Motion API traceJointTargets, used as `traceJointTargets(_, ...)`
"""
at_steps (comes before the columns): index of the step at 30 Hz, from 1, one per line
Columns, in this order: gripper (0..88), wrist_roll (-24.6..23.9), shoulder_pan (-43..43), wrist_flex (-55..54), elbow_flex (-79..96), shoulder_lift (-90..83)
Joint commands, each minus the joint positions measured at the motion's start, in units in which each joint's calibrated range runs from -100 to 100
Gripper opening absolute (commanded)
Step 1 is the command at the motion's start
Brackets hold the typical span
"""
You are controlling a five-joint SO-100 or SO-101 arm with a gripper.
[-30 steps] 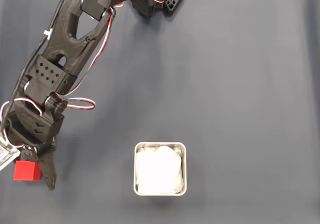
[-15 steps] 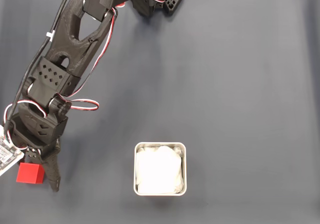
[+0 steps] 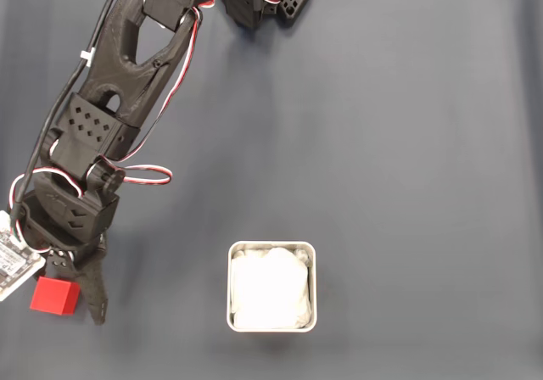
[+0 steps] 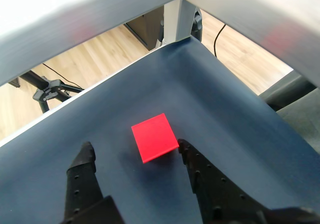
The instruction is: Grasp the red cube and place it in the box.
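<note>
Moved: we see our tool (image 4: 135, 156) and the red cube (image 4: 154, 136) a little further right than before.
Tool: spread wide, empty.
Cube: on surface (image 3: 407, 142), between fingers, left of box (image 3: 272, 248).

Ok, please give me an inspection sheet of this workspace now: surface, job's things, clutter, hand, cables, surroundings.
Surface: dark blue-grey mat, bare over most of it.
Job's things: red cube on the mat at the fixed view's lower left; box with white lining, apart from the cube, nothing red inside.
Clutter: nothing seen.
Hand: hand open, fingers either side of the cube, right finger near its corner.
Cables: red-white wires looping along the arm.
Surroundings: wooden floor, metal frame.
</note>
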Motion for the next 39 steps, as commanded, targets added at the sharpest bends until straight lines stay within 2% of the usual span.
traceJointTargets(1, 38.9, 0.05, -1.04, -1.13, -0.06, -6.28)
traceJointTargets(22, 38.9, 0.15, -3.45, -2.85, 2.49, -7.5)
traceJointTargets(39, 39.2, -1.07, 0.31, -3.5, 1.12, -10.27)
